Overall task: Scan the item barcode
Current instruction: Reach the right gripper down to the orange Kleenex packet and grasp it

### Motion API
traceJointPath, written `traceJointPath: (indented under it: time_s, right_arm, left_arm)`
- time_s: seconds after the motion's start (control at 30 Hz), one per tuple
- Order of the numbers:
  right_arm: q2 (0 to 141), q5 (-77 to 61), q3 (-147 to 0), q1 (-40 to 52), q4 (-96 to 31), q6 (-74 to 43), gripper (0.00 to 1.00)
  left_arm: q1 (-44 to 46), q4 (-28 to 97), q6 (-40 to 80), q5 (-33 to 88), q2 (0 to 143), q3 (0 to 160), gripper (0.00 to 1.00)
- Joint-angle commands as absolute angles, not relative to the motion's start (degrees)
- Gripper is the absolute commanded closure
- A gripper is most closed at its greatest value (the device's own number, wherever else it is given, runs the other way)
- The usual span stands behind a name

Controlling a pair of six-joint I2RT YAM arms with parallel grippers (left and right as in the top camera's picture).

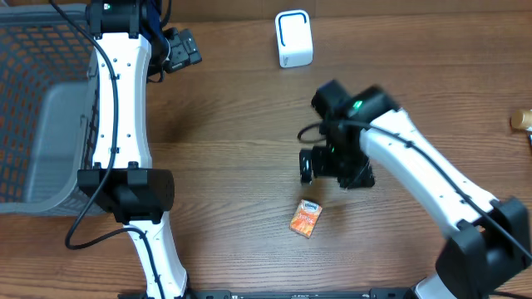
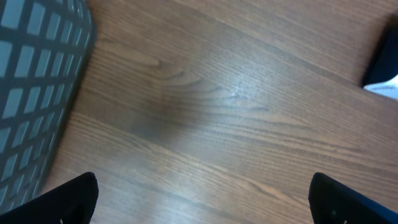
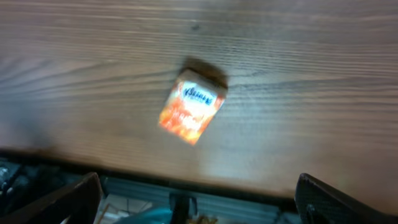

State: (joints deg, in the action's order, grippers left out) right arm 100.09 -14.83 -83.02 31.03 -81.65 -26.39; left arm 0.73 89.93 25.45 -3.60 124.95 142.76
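The item is a small orange packet with a white label, lying flat on the wooden table near the front edge. In the right wrist view the packet lies ahead of my jaws, slightly blurred, and no barcode shows on its upper face. My right gripper hovers just behind it, open and empty. A white scanner with a blue outline stands at the back of the table. My left gripper is at the back left, open over bare wood, holding nothing.
A grey mesh basket fills the left side, and its wall shows in the left wrist view. A dark and white object sits at that view's right edge. A small brown object lies at the table's far right.
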Motion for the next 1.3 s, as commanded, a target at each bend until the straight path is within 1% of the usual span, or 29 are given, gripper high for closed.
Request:
traceJointPath:
  time_s: [0.0, 0.07, 0.17, 0.27, 0.47, 0.5, 0.57, 0.63, 0.67, 0.7, 0.77, 0.83, 0.87, 0.9, 0.93, 1.03, 1.07, 1.13, 1.2, 1.27]
  right_arm:
    - [100.5, -24.3, -70.7, 31.4, -73.6, -31.8, 0.00]
    - [100.5, -30.1, -64.7, 31.3, -66.9, -33.3, 0.00]
    - [100.5, -33.4, -57.1, 31.0, -57.8, -38.5, 0.00]
    - [100.5, -33.2, -54.8, 31.0, -55.6, -40.2, 0.00]
    - [100.5, -30.7, -54.7, 30.7, -50.8, -40.4, 0.01]
    - [100.5, -30.5, -54.7, 30.3, -49.9, -40.6, 0.07]
    - [100.5, -30.1, -54.7, 29.6, -49.0, -40.6, 0.17]
    - [100.5, -29.6, -54.7, 28.4, -48.5, -40.7, 0.32]
    - [100.5, -29.4, -54.7, 28.1, -48.4, -40.7, 0.37]
    - [100.5, -29.2, -54.7, 27.4, -48.0, -40.7, 0.43]
    - [100.5, -29.0, -54.7, 26.2, -47.0, -40.7, 0.51]
    - [100.5, -29.2, -54.7, 25.1, -46.0, -40.5, 0.72]
    - [100.5, -29.3, -54.7, 24.6, -45.7, -40.5, 0.80]
    - [100.5, -29.2, -54.7, 24.4, -45.6, -40.5, 0.80]
    - [100.5, -29.2, -54.7, 24.0, -45.6, -40.5, 0.77]
    - [100.5, -29.9, -54.8, 22.6, -43.7, -39.6, 0.71]
    - [100.5, -32.9, -54.8, 21.8, -40.9, -36.1, 0.65]
    - [100.5, -36.5, -55.4, 20.4, -38.0, -34.2, 0.59]
    - [100.5, -37.9, -56.9, 18.8, -39.9, -34.0, 0.58]
    - [100.5, -36.3, -59.3, 17.7, -46.0, -32.2, 0.58]
  left_arm:
    - [0.6, 90.0, 24.8, -3.1, 124.8, 142.6, 0.00]
    - [0.6, 90.0, 24.8, -3.1, 124.8, 142.6, 0.00]
    - [0.6, 90.0, 24.8, -3.1, 124.8, 142.6, 0.00]
    - [0.6, 90.0, 24.8, -3.1, 124.8, 142.6, 0.00]
    - [0.6, 90.0, 24.8, -3.1, 124.8, 142.6, 0.00]
    - [0.6, 90.0, 24.8, -3.1, 124.8, 142.6, 0.00]
    - [0.6, 90.0, 24.8, -3.1, 124.8, 142.6, 0.00]
    - [0.6, 90.0, 24.8, -3.1, 124.8, 142.6, 0.00]
    - [0.6, 90.0, 24.8, -3.1, 124.8, 142.6, 0.00]
    - [0.6, 90.0, 24.8, -3.1, 124.8, 142.6, 0.00]
    - [0.6, 90.0, 24.8, -3.1, 124.8, 142.6, 0.00]
    - [0.6, 90.0, 24.8, -3.1, 124.8, 142.6, 0.00]
    - [0.6, 90.0, 24.8, -3.1, 124.8, 142.6, 0.00]
    - [0.6, 90.0, 24.8, -3.1, 124.8, 142.6, 0.00]
    - [0.6, 90.0, 24.8, -3.1, 124.8, 142.6, 0.00]
    - [0.6, 90.0, 24.8, -3.1, 124.8, 142.6, 0.00]
    - [0.6, 90.0, 24.8, -3.1, 124.8, 142.6, 0.00]
    - [0.6, 90.0, 24.8, -3.1, 124.8, 142.6, 0.00]
    - [0.6, 90.0, 24.8, -3.1, 124.8, 142.6, 0.00]
    - [0.6, 90.0, 24.8, -3.1, 124.8, 142.6, 0.00]
